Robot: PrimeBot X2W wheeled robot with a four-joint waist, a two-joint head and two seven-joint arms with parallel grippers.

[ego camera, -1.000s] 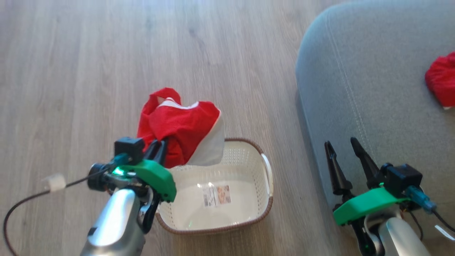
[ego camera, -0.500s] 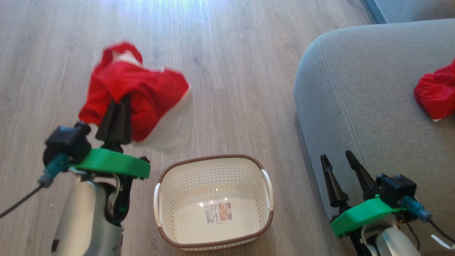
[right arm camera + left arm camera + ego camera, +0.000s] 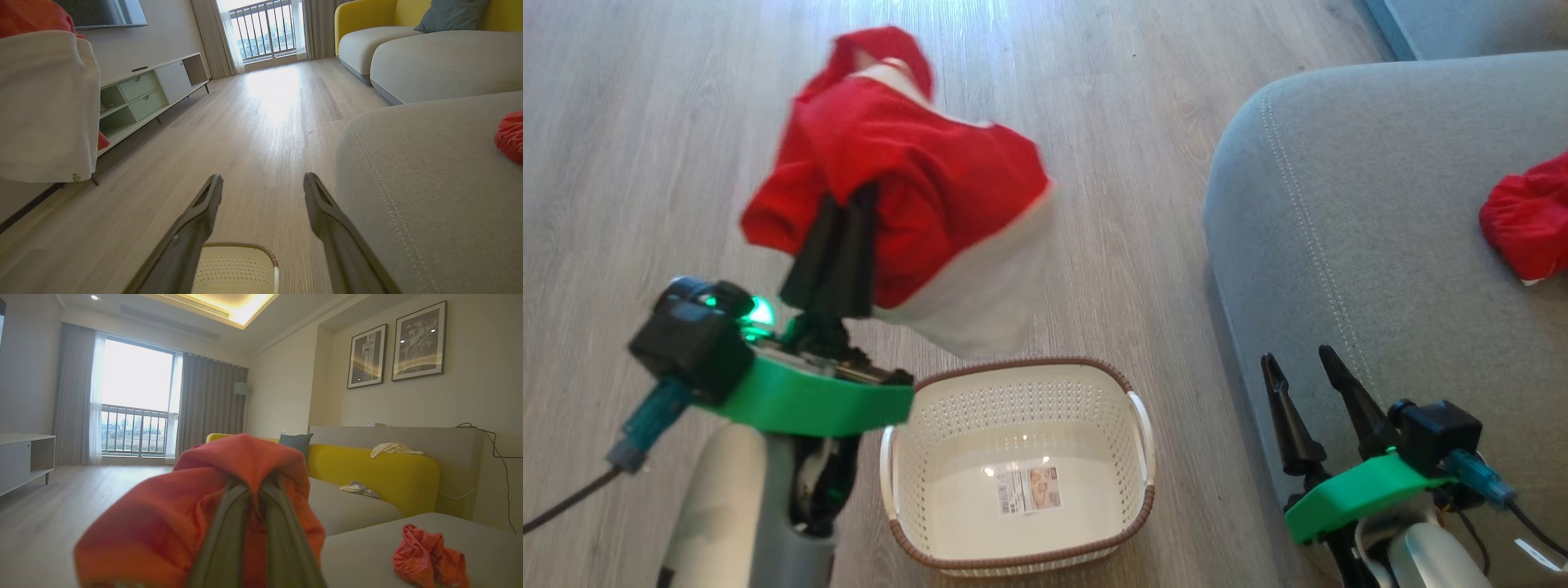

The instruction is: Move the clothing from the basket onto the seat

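From where I stand, the left pincer [image 3: 843, 220] has hoisted the white-trimmed garment [image 3: 915, 180] right out of the basket [image 3: 1021, 365]. A second ago the cloth hung at the basket's far rim; now it dangles clear of the rim above the floor [image 3: 645, 163], and over the last half-second it has drifted a little toward the seat [image 3: 1380, 261]. The pincer is clamped tight on a bunch of the red fabric, with the white hem hanging loose beneath. That leaves the basket empty apart from the label [image 3: 1031, 488] stuck to its bottom. The plain red garment [image 3: 1527, 216] lies crumpled on the seat, well apart from the basket. The right pincer [image 3: 1297, 356] waits beside the seat's near edge with its fingers spread, holding nothing. To my eye the picking of this piece is finished. What remains is to carry it back over the basket.
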